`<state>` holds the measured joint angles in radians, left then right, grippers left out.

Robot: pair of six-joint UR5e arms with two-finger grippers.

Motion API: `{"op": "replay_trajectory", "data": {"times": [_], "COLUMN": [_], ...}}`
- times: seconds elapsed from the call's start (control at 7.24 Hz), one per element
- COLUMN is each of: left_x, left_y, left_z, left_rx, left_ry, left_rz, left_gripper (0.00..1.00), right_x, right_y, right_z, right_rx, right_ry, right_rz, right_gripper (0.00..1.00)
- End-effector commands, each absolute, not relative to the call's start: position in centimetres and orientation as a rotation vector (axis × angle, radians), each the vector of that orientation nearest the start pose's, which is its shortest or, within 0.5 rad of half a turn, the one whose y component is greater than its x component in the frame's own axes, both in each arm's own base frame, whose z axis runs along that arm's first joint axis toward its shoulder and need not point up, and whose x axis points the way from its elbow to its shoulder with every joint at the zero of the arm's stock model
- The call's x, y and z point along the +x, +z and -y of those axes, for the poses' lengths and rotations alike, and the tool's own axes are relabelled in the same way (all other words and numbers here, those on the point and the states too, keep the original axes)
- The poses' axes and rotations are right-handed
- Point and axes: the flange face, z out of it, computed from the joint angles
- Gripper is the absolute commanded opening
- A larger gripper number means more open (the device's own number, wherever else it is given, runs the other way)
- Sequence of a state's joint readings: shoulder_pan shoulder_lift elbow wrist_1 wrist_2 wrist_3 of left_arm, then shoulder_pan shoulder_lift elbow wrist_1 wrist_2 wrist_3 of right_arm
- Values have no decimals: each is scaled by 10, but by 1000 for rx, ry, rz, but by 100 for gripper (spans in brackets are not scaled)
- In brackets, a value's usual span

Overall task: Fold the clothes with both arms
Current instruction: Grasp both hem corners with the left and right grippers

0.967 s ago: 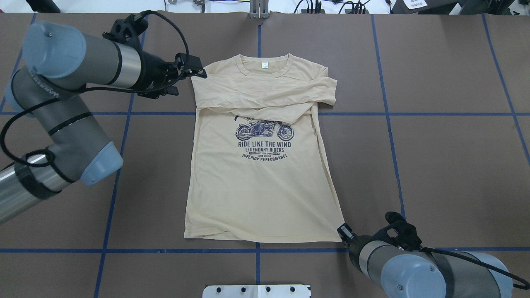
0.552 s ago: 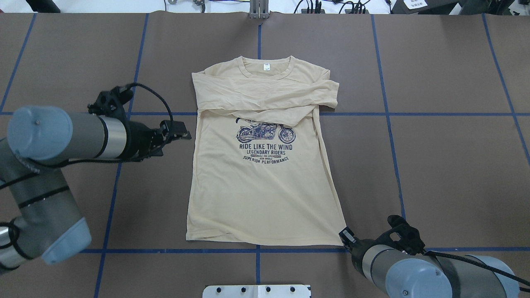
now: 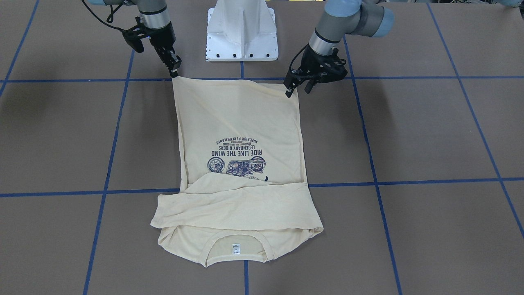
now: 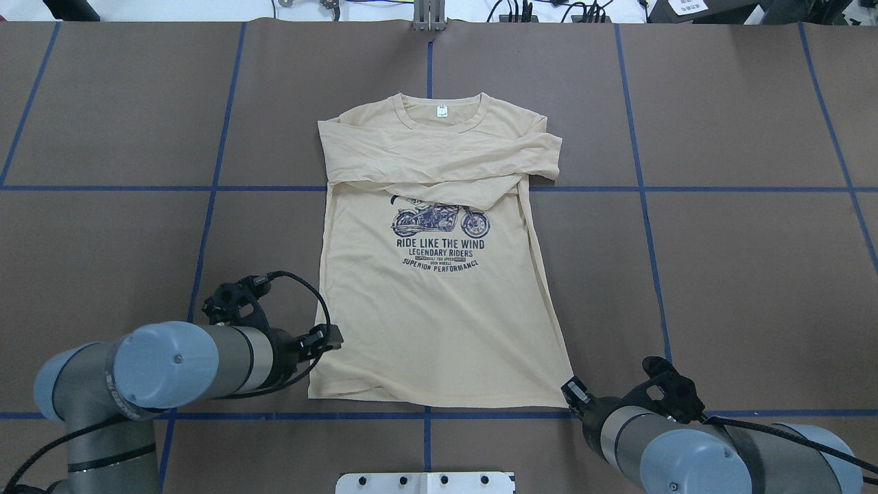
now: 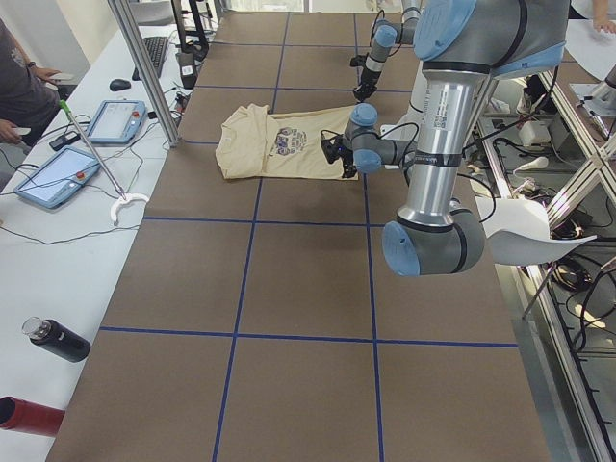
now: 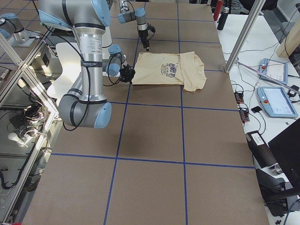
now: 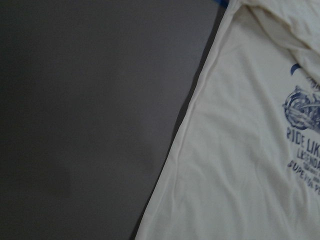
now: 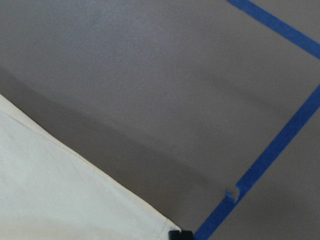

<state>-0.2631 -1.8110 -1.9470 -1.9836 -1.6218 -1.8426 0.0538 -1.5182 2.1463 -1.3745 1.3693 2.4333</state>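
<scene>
Softly wrinkled, the thin cream shirt (image 4: 439, 322) lies flat, roughly rectangular.

The left arm (image 4: 171, 363) has swung back from the far side of the table (image 4: 720, 274) to the near side. A second ago the left gripper (image 4: 333, 339) was at the far left shoulder of the shirt (image 4: 439, 309). It then passed along the shirt's left edge, and it is now at the near left hem corner, just beside the cloth.
</scene>
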Motion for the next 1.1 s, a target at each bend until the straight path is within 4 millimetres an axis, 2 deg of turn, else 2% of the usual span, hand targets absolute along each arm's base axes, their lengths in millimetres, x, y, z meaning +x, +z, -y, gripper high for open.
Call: {"op": "replay_trajectory", "data": {"times": [0.0, 0.28, 0.41, 0.55, 0.97], "left_x": [520, 520, 520, 520, 520], "left_y": [318, 322, 322, 322, 321], "left_z": [250, 247, 247, 247, 247], "left_rx": [-67, -69, -69, -69, -71], "left_ry": [-447, -444, -444, -444, -444], "left_rz": [-997, -989, -989, -987, -990], "left_gripper": [75, 69, 61, 48, 48], "right_x": [-470, -470, -470, -471, -471], "right_y": [349, 348, 348, 348, 347], "right_z": [178, 178, 178, 178, 178], "right_rx": [-155, -155, -155, -156, -158], "right_ry": [941, 941, 941, 941, 940], "right_rz": [865, 866, 866, 868, 869], "right_gripper": [0, 0, 0, 0, 0]}}
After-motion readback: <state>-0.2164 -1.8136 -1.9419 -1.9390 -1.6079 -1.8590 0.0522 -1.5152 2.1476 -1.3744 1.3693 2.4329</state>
